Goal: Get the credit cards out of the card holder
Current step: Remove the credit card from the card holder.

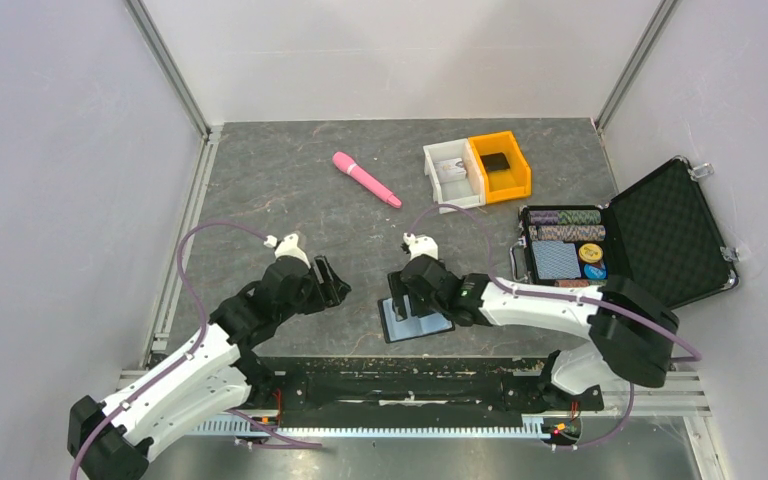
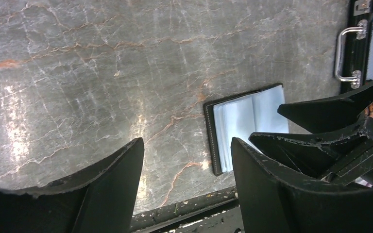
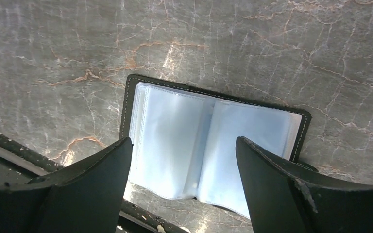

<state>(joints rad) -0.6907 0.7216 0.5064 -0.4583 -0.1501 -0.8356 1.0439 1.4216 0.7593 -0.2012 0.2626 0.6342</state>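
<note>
The card holder lies open and flat on the grey table near its front edge. It has a black stitched cover and glossy pale-blue plastic sleeves. No credit card shows in the sleeves. My right gripper hovers open just above it, jaws spread over both pages in the right wrist view, where the holder fills the middle. My left gripper is open and empty to the left of the holder. In the left wrist view the holder lies to the right, partly behind the right gripper's fingers.
An open black foam-lined briefcase with poker chips and a card deck stands at the right. A white bin and an orange bin holding a black object sit at the back. A pink cylinder lies behind the grippers.
</note>
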